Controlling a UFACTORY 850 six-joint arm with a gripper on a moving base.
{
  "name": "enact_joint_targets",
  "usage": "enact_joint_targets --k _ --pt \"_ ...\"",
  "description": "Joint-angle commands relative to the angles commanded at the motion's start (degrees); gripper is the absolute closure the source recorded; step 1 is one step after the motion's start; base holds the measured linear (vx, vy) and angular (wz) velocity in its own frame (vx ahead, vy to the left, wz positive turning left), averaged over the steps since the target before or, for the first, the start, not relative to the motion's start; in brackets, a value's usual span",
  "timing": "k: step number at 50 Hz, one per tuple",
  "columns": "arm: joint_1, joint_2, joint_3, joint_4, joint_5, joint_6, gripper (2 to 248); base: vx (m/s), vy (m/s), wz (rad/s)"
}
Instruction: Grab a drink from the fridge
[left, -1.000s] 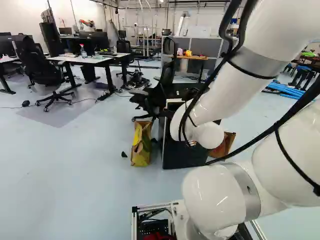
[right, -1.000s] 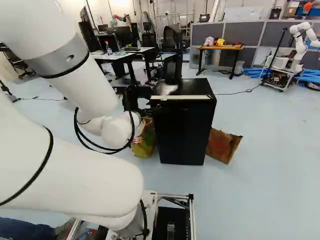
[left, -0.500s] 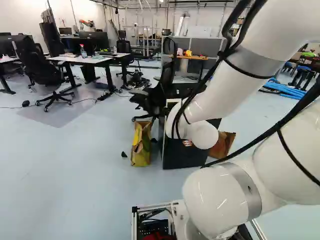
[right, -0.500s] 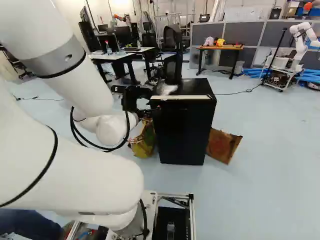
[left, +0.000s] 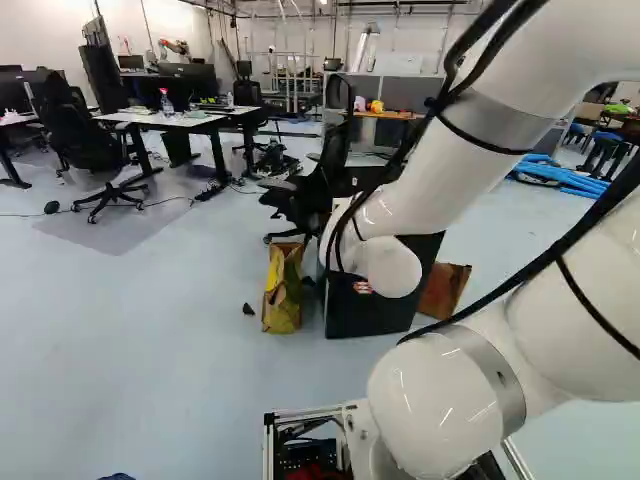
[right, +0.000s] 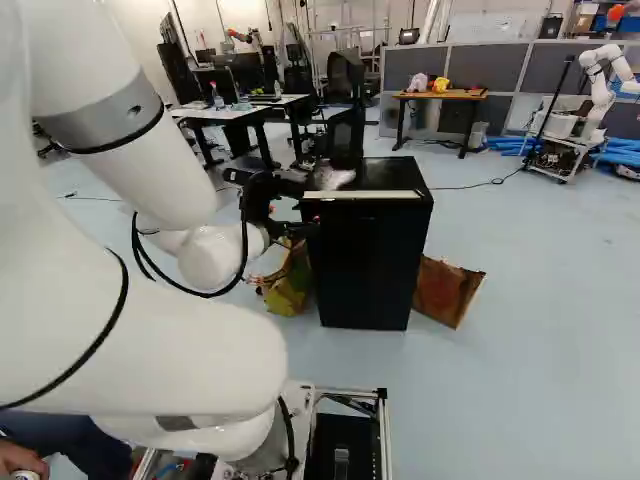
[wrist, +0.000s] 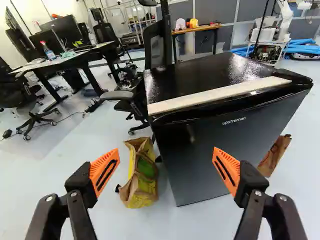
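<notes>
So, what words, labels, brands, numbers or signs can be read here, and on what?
"upstreman": on the front of the black, glossy-topped fridge.
Any print on the yellow-and-brown crumpled bag: too blurred to read.
Label on the clear bottle with a red top: too small.
Nothing else is legible.

Fridge (right: 365, 260): one, black. Paper bags (wrist: 141, 175): two, one on each side of the fridge (the browner one I only take for a bag). Wooden-topped table (right: 450, 95): one. Office chairs (left: 318, 190): at least three. Red-topped bottle (wrist: 47, 51): one. Another robot (right: 603, 95), white, on a cart: one. Orange pads (wrist: 100, 167), my own: two.
</notes>
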Motion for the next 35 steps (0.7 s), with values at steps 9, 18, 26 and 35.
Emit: enact_joint_targets --k 9,18,26,35 --pt "2.13 -0.78 -0.67 3.76 1.15 0.0 3 0.0 0.0 0.0" --pt "4.19 -1.82 -1.57 6.82 2.53 0.0 3 0.0 0.0 0.0" --pt "5.94 -3.03 -2.63 9.21 4.03 0.0 3 0.0 0.0 0.0" --pt "7.79 -4.83 -3.96 11.8 5.9 0.0 3 0.0 0.0 0.0"
